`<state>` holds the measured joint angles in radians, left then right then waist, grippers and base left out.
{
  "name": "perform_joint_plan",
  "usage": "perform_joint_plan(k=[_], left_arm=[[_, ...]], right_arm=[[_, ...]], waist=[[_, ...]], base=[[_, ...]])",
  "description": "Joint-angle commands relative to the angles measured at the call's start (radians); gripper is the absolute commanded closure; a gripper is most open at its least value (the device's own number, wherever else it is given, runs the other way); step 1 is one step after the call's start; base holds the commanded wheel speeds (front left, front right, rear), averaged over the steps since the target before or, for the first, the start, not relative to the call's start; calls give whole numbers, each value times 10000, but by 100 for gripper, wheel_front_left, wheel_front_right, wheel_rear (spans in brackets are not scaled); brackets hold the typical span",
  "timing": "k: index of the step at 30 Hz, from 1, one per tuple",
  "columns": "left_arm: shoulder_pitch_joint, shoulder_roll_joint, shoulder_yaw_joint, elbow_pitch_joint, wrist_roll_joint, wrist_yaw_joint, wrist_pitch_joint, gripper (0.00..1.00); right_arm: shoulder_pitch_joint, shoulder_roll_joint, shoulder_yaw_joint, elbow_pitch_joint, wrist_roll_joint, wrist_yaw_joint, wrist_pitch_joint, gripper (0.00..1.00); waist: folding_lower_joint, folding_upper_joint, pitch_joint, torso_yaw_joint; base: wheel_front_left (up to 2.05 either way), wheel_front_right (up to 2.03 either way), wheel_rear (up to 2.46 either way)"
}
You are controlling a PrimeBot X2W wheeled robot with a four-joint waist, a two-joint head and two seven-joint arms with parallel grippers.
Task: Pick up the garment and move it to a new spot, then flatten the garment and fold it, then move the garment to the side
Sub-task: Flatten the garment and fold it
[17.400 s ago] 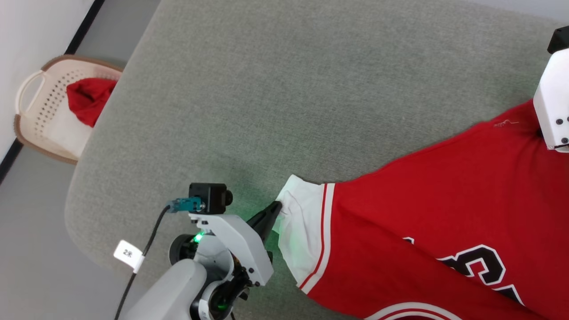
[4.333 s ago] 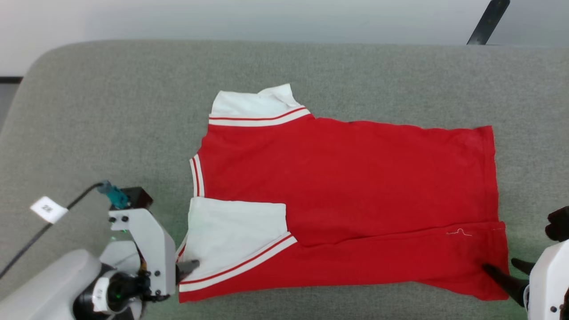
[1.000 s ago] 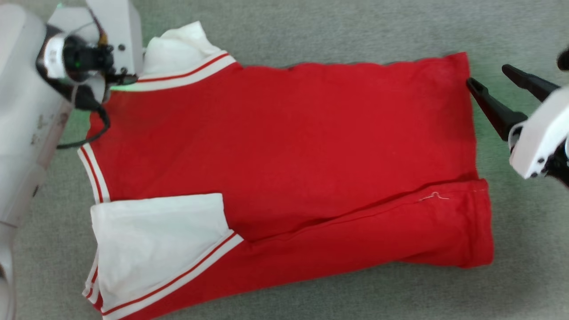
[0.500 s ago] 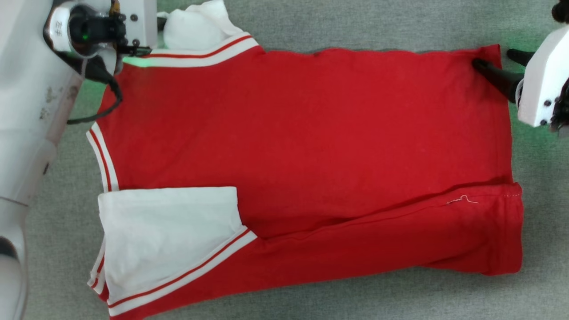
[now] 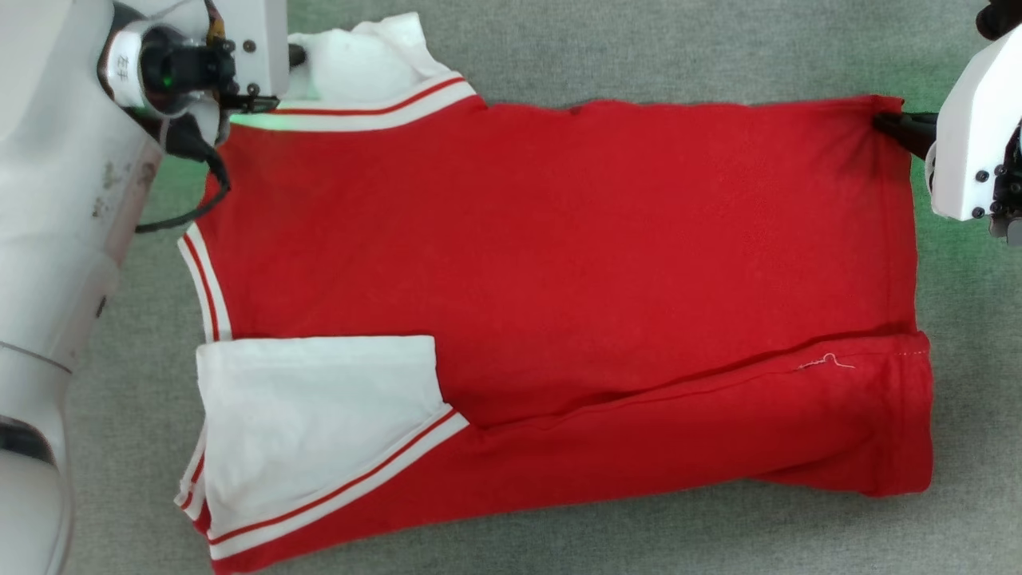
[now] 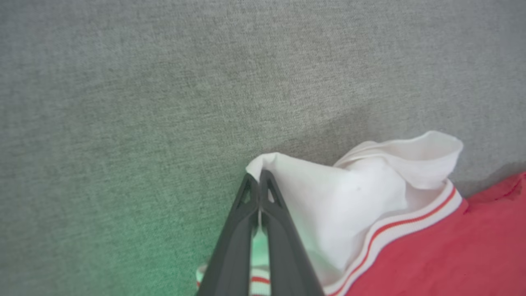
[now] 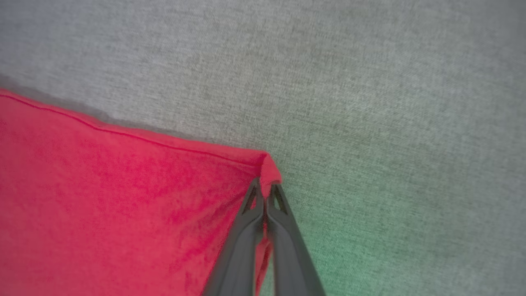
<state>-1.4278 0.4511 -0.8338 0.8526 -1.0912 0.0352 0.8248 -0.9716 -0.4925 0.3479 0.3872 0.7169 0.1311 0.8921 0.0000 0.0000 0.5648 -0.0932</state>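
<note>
Grey fabric surface (image 5: pixel 639 48) bears garment (image 5: pixel 559 239), spread flat, near edge folded over. Pale left forearm (image 5: pixel 48 239) overhangs surface's left side. Left gripper (image 6: pixel 259 181) clenched on far white sleeve (image 6: pixel 349 185); right gripper (image 7: pixel 265 189) clenched on far red hem corner (image 7: pixel 269 168). Black cable (image 5: pixel 200 206) hangs at shoulder edge.

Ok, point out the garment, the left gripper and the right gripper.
garment (image 5: pixel 559 255): head view, middle of its red body.
left gripper (image 6: pixel 258 179): left wrist view, midway between its closed fingertips.
right gripper (image 7: pixel 265 187): right wrist view, midway between its closed fingertips.

Scuffed white forearm (image 5: pixel 56 200), black cable (image 5: pixel 227 185) (green light (image 5: pixel 166 80) glowing), screwed white housings (image 5: pixel 970 136), dark fingers (image 6: pixel 234 246)
</note>
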Motion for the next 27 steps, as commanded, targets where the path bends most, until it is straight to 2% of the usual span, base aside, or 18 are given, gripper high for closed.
perform_joint_plan(k=[1, 8, 13, 18, 23, 27], left_arm=[[168, -12, -15, 129, 67, -73, -167, 100], [53, -29, 170, 316, 2, -562, -968, 100], [305, 102, 182, 215, -59, -927, -1210, 100], [817, 443, 257, -324, -243, -1082, -1272, 100], [1526, 1001, 291, -1229, -396, -926, -1153, 100], [2599, 1701, 396, -2622, -695, -391, -961, 100]], right_arm=[[92, 47, 15, 104, -135, -8, -231, 100], [344, -242, 412, -281, 114, -8, -1253, 100], [789, -807, 729, -772, 451, -8, -1897, 100], [1541, -1436, 886, -1358, 776, -8, -2312, 100], [2323, -1904, 864, -1933, 1084, -8, -2572, 100], [3323, -2314, 717, -2502, 1316, -8, -2779, 100]], waist=[[0, 0, -221, 49], [0, 0, -886, 231], [0, 0, -1500, 432], [0, 0, -2102, 643], [0, 0, -2488, 766], [0, 0, -2761, 894]], base=[[0, 0, 0], [0, 0, 0], [0, 0, 0], [0, 0, 0], [0, 0, 0], [0, 0, 0]])
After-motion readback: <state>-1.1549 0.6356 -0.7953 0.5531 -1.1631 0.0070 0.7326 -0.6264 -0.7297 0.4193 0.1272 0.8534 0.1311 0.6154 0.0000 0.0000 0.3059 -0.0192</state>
